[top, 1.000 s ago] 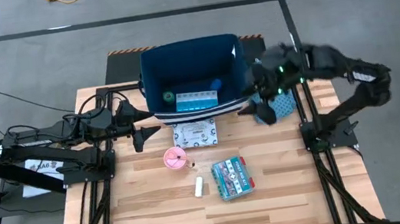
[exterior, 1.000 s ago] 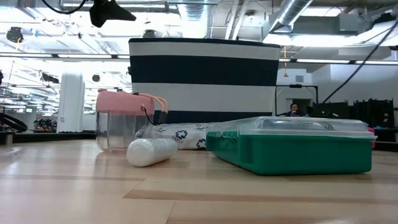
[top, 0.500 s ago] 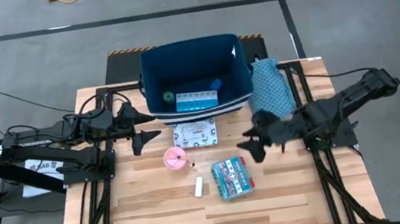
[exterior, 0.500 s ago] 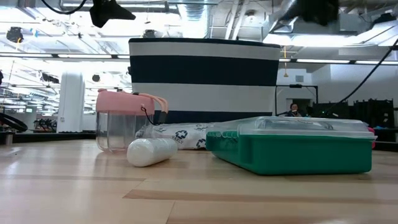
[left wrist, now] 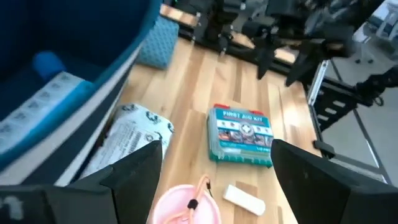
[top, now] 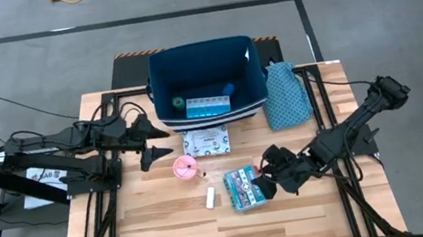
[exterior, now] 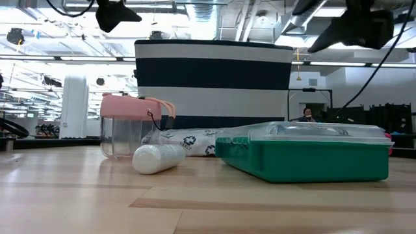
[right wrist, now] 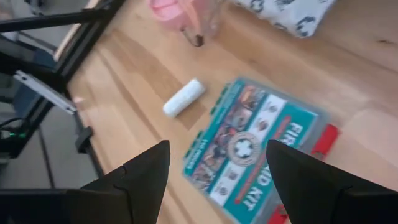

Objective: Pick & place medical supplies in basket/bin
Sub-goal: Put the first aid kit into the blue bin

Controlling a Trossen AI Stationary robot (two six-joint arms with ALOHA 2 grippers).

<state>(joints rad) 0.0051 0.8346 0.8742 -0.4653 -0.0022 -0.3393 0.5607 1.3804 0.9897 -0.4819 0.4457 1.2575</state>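
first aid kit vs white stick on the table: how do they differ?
The first aid kit is a flat rectangular teal box with a clear printed lid; the white stick is a plain small cylinder. The kit is far bigger. Right gripper hovers open by the kit, not the stick. Both lie outside the bin.

The navy bin stands at the table's far middle, holding a green roll and a light-blue pill organizer. The right gripper hangs just right of the teal first-aid box. The left gripper sits left of the white packet.
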